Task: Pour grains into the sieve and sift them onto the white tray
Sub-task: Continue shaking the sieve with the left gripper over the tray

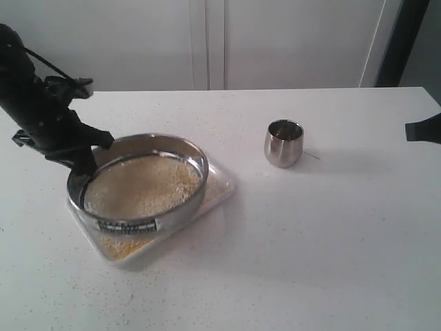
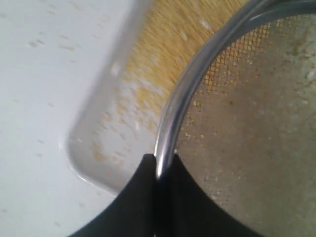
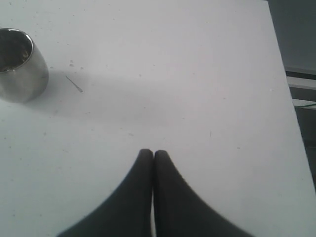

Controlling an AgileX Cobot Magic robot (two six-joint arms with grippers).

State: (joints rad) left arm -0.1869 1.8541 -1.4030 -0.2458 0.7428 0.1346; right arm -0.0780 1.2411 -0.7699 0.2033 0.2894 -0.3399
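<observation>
Exterior view: the wide round steel sieve (image 1: pixel 180 204) sat over the shallow white rectangular tray (image 1: pixel 222 185), off-white and yellow grains (image 1: pixel 141 186) filling its mesh.
The black left gripper (image 2: pixel 159 167) pinched the sieve's rim; short, level shakes would likely drop fines inside the tray. The black right gripper (image 3: pixel 152 154), fingers together and empty, hung at the far right, well away from the small steel cup (image 1: pixel 283 143).

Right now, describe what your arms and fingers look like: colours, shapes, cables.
The left arm is bulky and matte black, with a thin black cable looping along it. The left fingers and right fingers are plain matte black, broad at the base, curving to narrow rounded tips. No markings show.
</observation>
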